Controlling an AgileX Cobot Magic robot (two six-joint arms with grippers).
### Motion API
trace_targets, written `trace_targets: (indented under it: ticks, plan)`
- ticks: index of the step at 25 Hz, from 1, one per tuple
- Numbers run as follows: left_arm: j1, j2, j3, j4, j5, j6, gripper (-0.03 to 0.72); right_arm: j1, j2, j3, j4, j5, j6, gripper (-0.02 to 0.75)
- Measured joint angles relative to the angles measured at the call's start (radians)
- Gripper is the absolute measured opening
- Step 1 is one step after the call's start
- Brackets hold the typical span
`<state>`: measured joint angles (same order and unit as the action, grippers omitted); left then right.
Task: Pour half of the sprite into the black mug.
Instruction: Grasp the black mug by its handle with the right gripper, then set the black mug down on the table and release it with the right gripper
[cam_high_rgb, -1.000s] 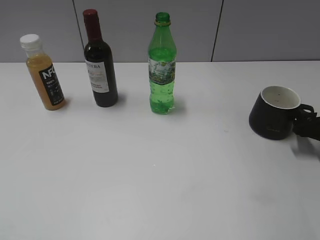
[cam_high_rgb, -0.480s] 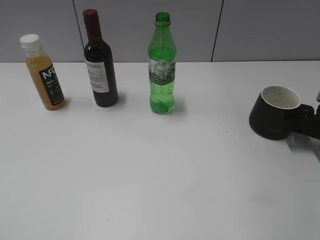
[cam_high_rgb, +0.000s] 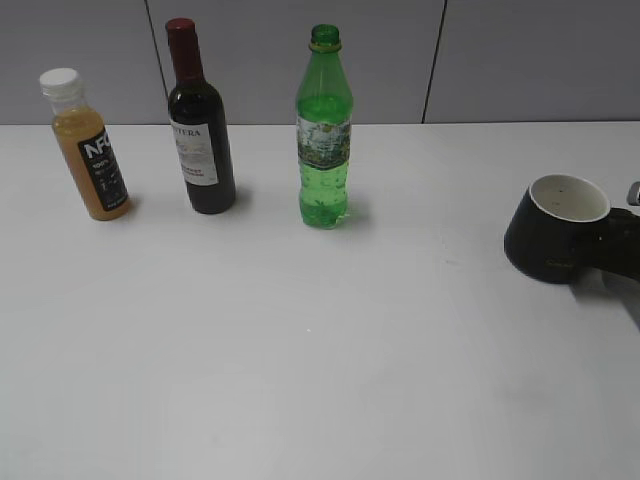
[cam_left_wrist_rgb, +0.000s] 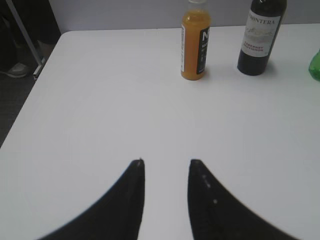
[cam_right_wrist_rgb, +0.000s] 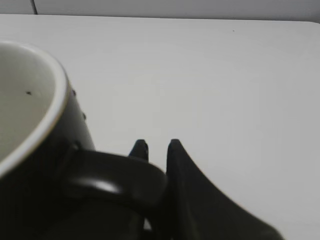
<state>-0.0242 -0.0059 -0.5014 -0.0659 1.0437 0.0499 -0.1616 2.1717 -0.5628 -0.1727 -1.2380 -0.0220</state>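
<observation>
While the black mug (cam_high_rgb: 556, 231) is gripped by its loop handle at the right edge of the bench (cam_high_rgb: 320, 360), the step in hand is judged to be bringing the mug toward the bottle so that pouring can be done. It is best carried level and slowly, since a handle grip leaves the body free to swing about the jaws; a slight tilt toward the right is already seen in the exterior view. It should be set down close to the sprite (cam_high_rgb: 324, 130) but not touching it, with the open white mouth facing up and room left for the other arm.

In the right wrist view the right gripper (cam_right_wrist_rgb: 155, 146) is seen with its jaws nearly together, clamped on the handle, whose loop crosses in front of them; the mug body lies to the left of the jaws and its rim above them.

The left gripper (cam_left_wrist_rgb: 166, 162) hangs over the bare front-left part of the bench with its jaws apart and nothing between them. The sprite stands upright near the back edge, about mid-bench, well apart from both jaws, with the wine bottle (cam_high_rgb: 199, 125) and the juice bottle (cam_high_rgb: 86, 146) beside it toward the back-left corner.
</observation>
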Motion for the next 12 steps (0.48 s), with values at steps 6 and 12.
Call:
trace_targets:
  ticks: [6,12]
  plan:
    - [0.000,0.000,0.000,0.000,0.000,0.000,0.237,0.000,-0.035,0.015,-0.034,0.024,0.007,0.078]
    - [0.000,0.000,0.000,0.000,0.000,0.000,0.237,0.000,-0.148,0.052,-0.197,0.072,0.055,0.066]
